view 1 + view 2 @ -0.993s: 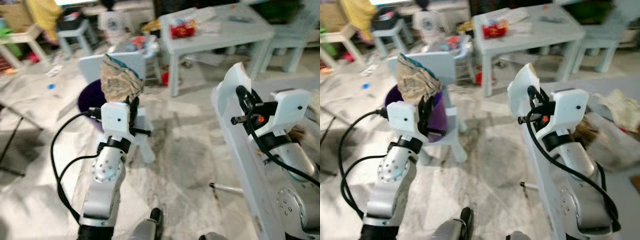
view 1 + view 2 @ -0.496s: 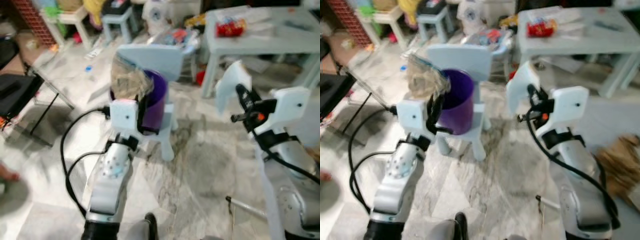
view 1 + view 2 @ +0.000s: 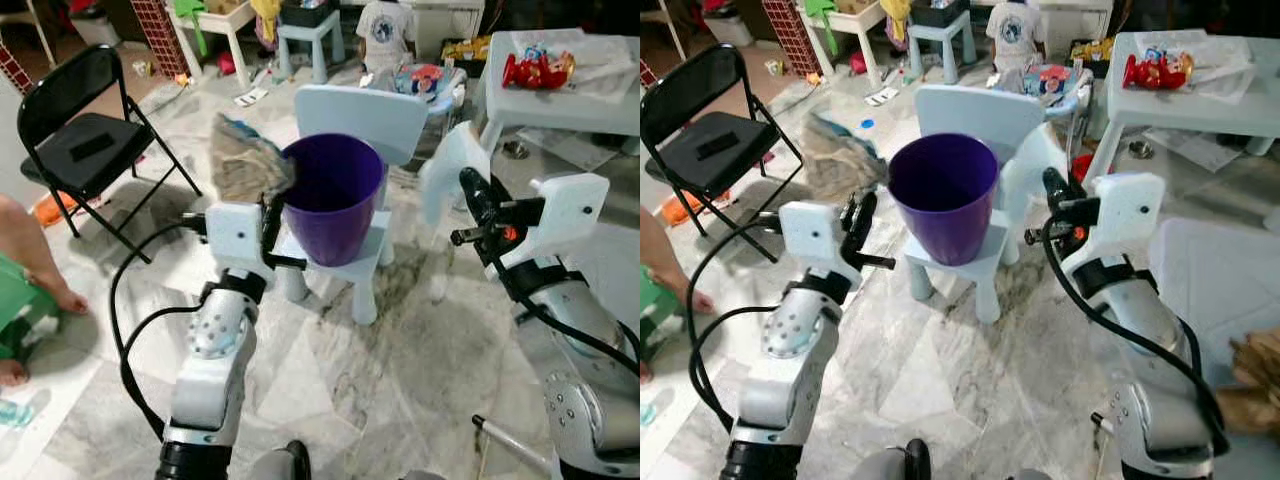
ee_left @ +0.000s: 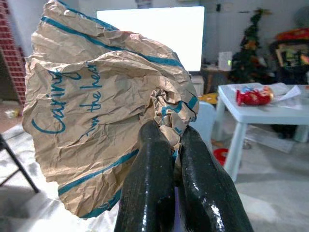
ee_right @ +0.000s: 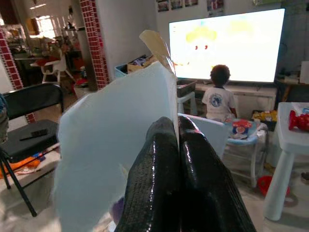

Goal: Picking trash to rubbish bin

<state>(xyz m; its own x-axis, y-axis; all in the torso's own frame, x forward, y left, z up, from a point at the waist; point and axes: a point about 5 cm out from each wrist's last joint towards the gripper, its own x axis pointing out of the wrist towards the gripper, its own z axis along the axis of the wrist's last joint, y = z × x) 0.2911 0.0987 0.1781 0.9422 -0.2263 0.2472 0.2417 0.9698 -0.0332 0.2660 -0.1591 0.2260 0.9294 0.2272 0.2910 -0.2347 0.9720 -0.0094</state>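
- The left gripper (image 4: 175, 159) has its jaws pinched shut on a crumpled brown paper bag (image 4: 101, 92) with blue lettering and blue stripes; the wad bulges up and outward from the fingertips, and a twisted fold of it is clamped right between them.
- From the head, the paper bag (image 3: 245, 160) is raised just beside the rim of the purple rubbish bin (image 3: 332, 195), on the bin's left side, with its edge at or just over the rim.
- The bin stands on the seat of a small pale blue chair (image 3: 360, 125), in front of the chair's backrest.
- The right gripper (image 5: 175, 159) has its jaws closed tight on a stiff white sheet (image 5: 111, 140), which stands upright from the fingers; a tan scrap sticks out at the sheet's top edge.
- Seen from the head, the white sheet (image 3: 447, 175) is held up to the right of the bin, near the chair's backrest but apart from the bin.
- A black folding chair (image 3: 85, 125) stands on the marble floor (image 3: 330, 370) well to the left.
- A light desk (image 3: 570, 85) at the far right carries a red toy (image 3: 535, 68).
- A person's bare leg (image 3: 35, 255) shows at the left edge.
- 1 child in a white shirt (image 5: 219, 96) stands before a bright screen (image 5: 227, 43).
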